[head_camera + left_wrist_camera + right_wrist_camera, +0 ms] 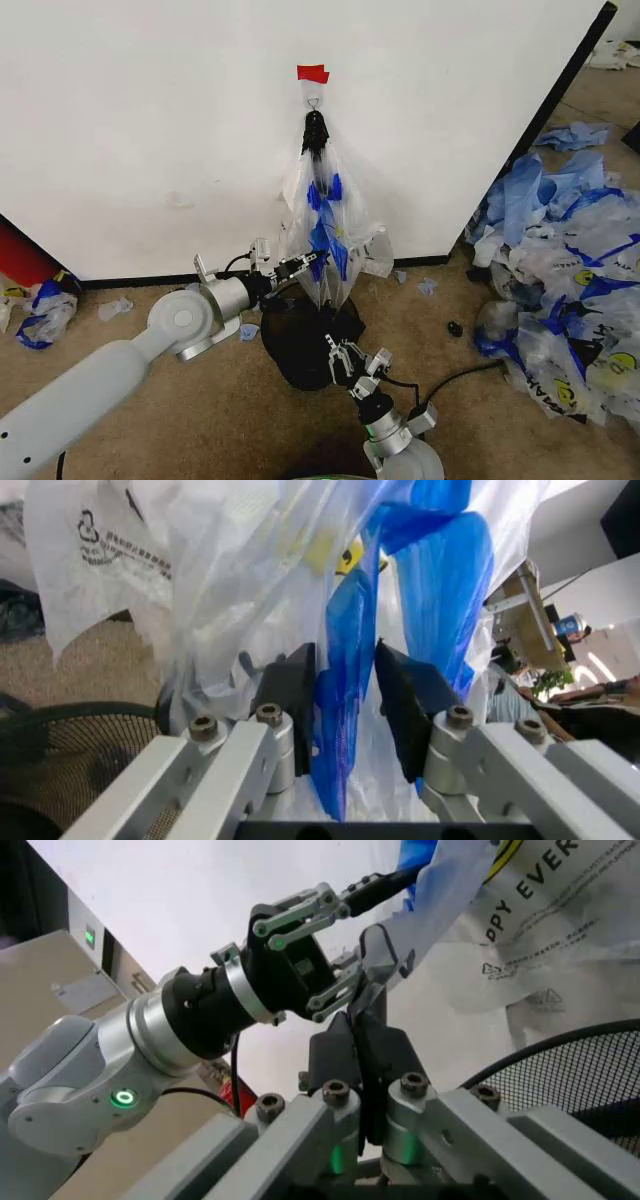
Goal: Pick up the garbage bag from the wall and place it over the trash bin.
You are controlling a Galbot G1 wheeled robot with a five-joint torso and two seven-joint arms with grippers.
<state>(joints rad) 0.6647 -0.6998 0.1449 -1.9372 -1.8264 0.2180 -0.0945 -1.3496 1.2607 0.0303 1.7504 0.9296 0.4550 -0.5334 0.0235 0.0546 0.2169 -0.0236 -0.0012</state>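
Observation:
The garbage bag (325,215), whitish with blue trim, hangs from a small hook (313,101) on the white wall (150,130), under a red tape patch (312,73). My left gripper (314,263) is closing on the bag's lower part. In the left wrist view its pads (292,697) stand apart with a blue fold of the bag (345,682) between them. The black mesh trash bin (295,350) stands on the floor directly below the bag. My right gripper (345,353) hovers over the bin's near rim, shut and empty, its fingertips (345,1042) together. The right wrist view also shows the left gripper (395,915) and the bin's mesh (570,1072).
A big pile of similar plastic bags (560,280) covers the floor to the right. More bags (40,310) and a red object (20,255) lie at the left by the wall's base. A small dark item (454,327) and blue scraps (428,286) lie on the carpet.

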